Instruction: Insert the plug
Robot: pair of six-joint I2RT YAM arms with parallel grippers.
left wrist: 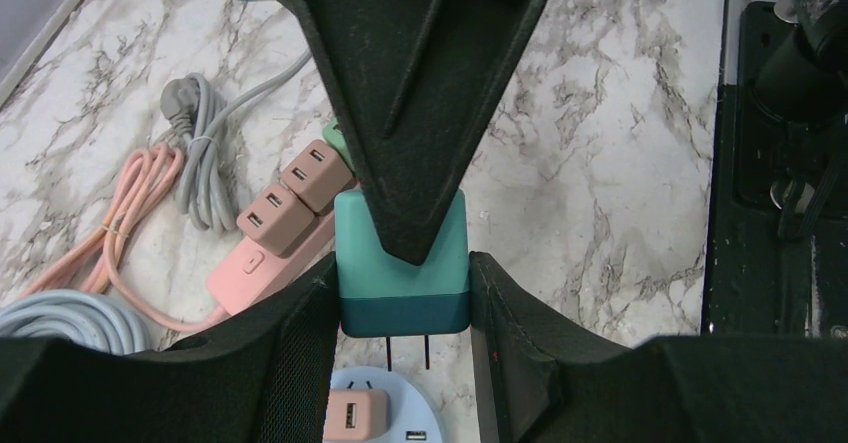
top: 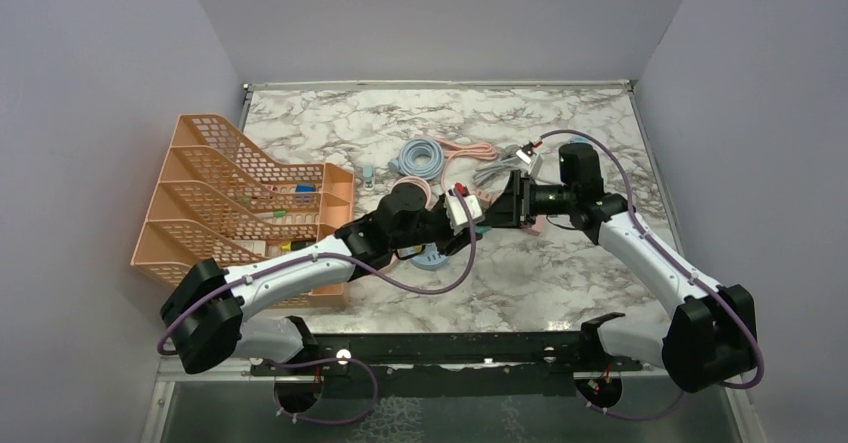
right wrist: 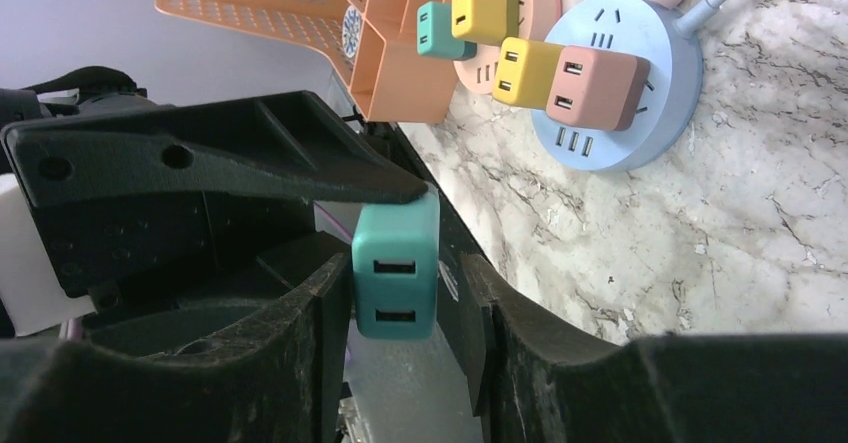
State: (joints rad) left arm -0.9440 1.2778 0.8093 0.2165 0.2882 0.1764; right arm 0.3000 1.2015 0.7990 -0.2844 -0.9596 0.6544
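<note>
From above, the two arms meet over the middle of the marble table (top: 560, 273). The left gripper (top: 468, 215) and right gripper (top: 508, 203) are nose to nose. The teal plug (top: 483, 227) shows as a sliver between them, just right of the round blue socket (top: 430, 257).

In the left wrist view, the left gripper (left wrist: 402, 281) is clenched on the teal plug (left wrist: 400, 288), with a finger flush against each side. The plug's bare prongs point toward the round blue socket (left wrist: 375, 403). A pink power strip (left wrist: 270, 238) lies on the table beyond it.

In the right wrist view, the right gripper (right wrist: 405, 278) straddles the teal plug (right wrist: 395, 273). A thin gap shows at one finger, so I cannot tell whether it grips. An orange rack (right wrist: 290, 3) stands beyond.
</note>
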